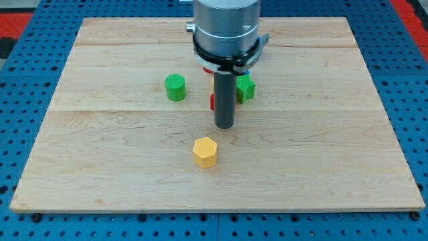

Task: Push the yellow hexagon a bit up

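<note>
The yellow hexagon lies on the wooden board a little below the board's middle. My tip stands above it and slightly to the view's right, apart from it by a small gap. A green cylinder stands to the upper left of the tip. A green block sits just right of the rod. A red block and a bit of yellow show at the rod's left edge, mostly hidden behind it.
The arm's grey body hangs over the board's top middle and hides what is behind it. A blue perforated table surrounds the board on all sides.
</note>
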`<action>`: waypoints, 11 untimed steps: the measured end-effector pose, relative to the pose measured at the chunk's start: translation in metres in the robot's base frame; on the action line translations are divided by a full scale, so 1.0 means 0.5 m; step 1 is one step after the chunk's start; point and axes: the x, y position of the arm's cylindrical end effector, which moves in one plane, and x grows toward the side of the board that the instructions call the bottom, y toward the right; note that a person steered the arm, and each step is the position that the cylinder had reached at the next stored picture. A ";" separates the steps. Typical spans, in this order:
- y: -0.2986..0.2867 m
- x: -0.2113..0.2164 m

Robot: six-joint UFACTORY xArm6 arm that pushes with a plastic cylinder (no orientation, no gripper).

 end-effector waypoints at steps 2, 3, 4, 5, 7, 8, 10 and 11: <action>0.009 -0.038; 0.009 -0.049; 0.009 -0.051; 0.051 -0.004; 0.034 0.202; -0.051 0.225; -0.066 0.168; -0.066 0.159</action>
